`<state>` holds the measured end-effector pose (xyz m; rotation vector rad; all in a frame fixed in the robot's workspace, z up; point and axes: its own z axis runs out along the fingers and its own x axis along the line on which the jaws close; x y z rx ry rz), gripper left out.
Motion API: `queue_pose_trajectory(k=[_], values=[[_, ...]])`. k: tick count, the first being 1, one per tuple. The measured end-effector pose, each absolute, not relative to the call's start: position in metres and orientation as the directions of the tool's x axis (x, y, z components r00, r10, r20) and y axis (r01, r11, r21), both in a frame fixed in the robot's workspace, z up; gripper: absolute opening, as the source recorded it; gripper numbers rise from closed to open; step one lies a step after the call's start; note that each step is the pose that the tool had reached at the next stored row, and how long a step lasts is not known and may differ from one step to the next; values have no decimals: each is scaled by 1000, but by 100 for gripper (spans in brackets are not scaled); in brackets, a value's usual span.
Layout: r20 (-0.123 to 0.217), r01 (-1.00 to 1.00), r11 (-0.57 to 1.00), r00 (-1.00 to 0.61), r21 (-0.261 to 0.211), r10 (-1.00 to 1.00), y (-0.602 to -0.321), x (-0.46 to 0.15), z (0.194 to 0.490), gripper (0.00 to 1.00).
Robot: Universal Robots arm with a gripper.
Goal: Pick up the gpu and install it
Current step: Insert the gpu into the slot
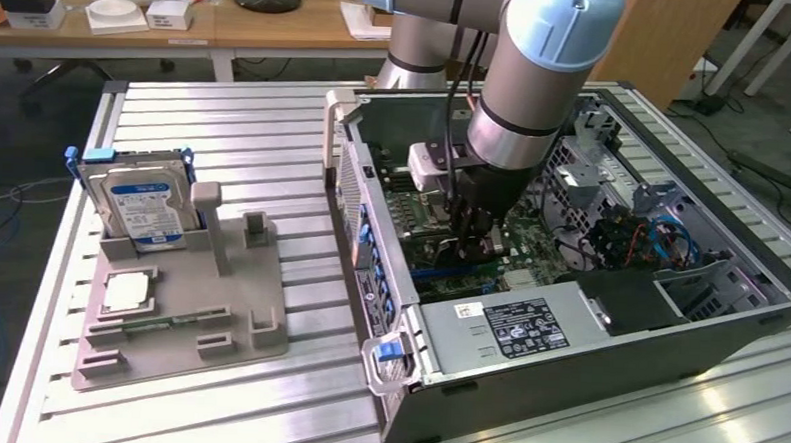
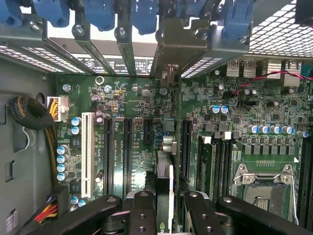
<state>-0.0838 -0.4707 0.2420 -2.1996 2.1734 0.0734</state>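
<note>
1. Jaws of the gripper [image 2: 164,208] are closed partway on the gpu [image 2: 165,188], the black fingers [image 2: 142,213] pressing it from both sides, with the card standing edge-on right between them.
2. Seen from the wrist view, the gpu is a thin upright slab, dark along one face with a pale strip on the other, and a small silvery metal piece at its far end.
3. It hangs just over the green motherboard [image 2: 230,112], lined up among the long black expansion slots [image 2: 127,152], beside the white slot [image 2: 88,154]; whether its edge is touching a slot I cannot tell.
4. On the exterior view, the arm [image 1: 536,78] reaches down into the open computer case [image 1: 711,340], with the gripper [image 1: 474,247] low over the board near the case's middle.
5. Off to the exterior view's left, a grey holder tray [image 1: 184,327] sits on the slatted table [image 1: 240,125], carrying a silver hard drive [image 1: 136,200] with a blue-white label standing upright.
</note>
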Motion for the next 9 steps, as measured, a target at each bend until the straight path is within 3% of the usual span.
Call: queue_pose_trajectory(k=[9], values=[[-68, -1000, -12, 12, -1, -998, -471, -84, 241, 27]])
